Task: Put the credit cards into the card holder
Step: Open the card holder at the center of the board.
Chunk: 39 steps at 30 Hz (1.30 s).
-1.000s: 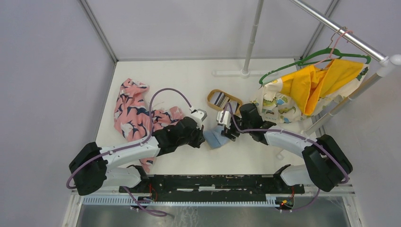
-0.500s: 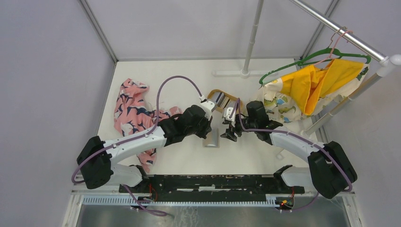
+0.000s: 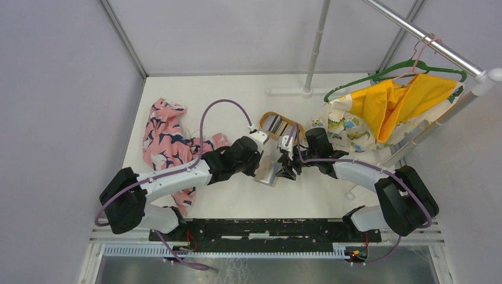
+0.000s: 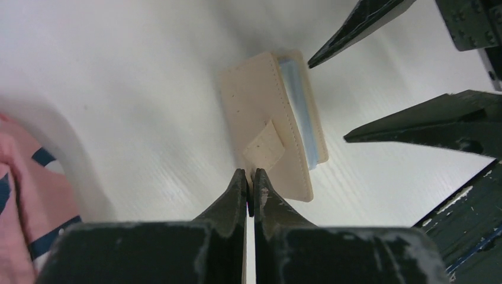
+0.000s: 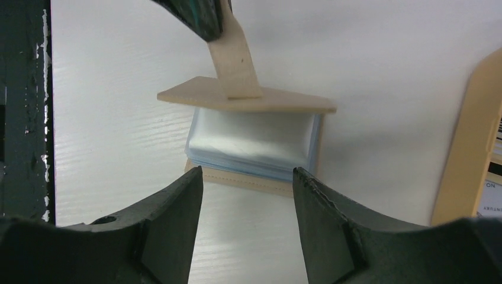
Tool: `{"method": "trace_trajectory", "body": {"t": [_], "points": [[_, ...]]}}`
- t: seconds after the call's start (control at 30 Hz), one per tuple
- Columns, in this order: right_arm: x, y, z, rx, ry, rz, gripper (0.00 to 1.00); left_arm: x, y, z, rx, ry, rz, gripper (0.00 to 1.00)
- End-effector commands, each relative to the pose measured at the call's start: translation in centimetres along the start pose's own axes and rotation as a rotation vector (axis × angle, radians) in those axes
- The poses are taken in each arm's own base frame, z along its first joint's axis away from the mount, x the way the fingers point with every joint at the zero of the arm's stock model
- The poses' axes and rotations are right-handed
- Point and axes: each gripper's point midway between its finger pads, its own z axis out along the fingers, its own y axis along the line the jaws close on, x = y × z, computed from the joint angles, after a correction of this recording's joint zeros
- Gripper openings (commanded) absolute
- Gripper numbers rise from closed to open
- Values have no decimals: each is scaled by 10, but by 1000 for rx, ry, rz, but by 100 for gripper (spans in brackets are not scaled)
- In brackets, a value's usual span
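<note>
**Item:** card holder (image 4: 269, 112). Tan stitched wallet with grey-blue plastic sleeves inside.
**Location:** on the white surface (image 3: 237, 100), between the two arms and just nearer the bases than the oval wooden tray (image 3: 264, 116). The top cover is raised like a lid, and the sleeves are exposed on the right arm's side.
**Handling (judged):** light. The covers look semi-stiff; the sleeves look thin, limp and slick. The whole wallet may slide or lift if pulled hard. The tab (image 4: 264, 145) is the best hold for opening, and the lower cover wants pinning.
**Credit cards** (image 3: 277, 125)**:** in the tray, apart from the holder. Judged thin and rigid, awkward to lift while lying flat.
**Left gripper** (image 4: 250, 179)**:** jaws clenched on the end of the tab. The arm reaches forward and inward.
**Right gripper** (image 5: 247, 174)**:** jaws parted, grasping nothing, aimed at the sleeves with one finger to either side. The arm is bent inward, facing the left arm.
</note>
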Motion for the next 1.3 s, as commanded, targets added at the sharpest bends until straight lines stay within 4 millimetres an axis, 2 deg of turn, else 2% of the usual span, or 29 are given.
{"method": "trace_trajectory", "body": {"t": [0.0,0.2,0.3,0.5,0.6,0.83,0.93,1.03,1.13,1.27], "points": [[-14,-2,2,-25,-42,-9,62,-1,27,-16,-115,-69,-138,2],[-5,-6,5,-1,-15,27,55,30,75,-17,-245,-20,-299,2],[1,-13,6,33,9,47,54,48,87,-14,-299,38,-323,2],[13,-16,12,38,46,120,50,88,93,-6,-355,154,-373,2],[13,-15,14,30,46,145,48,96,88,-6,-333,162,-400,2],[15,-13,19,32,31,234,44,108,81,-11,-297,175,-447,12],[15,-14,20,35,21,264,40,103,82,-20,-302,145,-471,27],[16,-17,20,61,25,267,39,83,85,-39,-307,52,-498,43],[17,-19,20,74,25,271,36,50,82,-66,-259,-77,-521,48],[16,-21,20,80,24,276,33,3,48,-90,-18,-245,-530,51]]}}
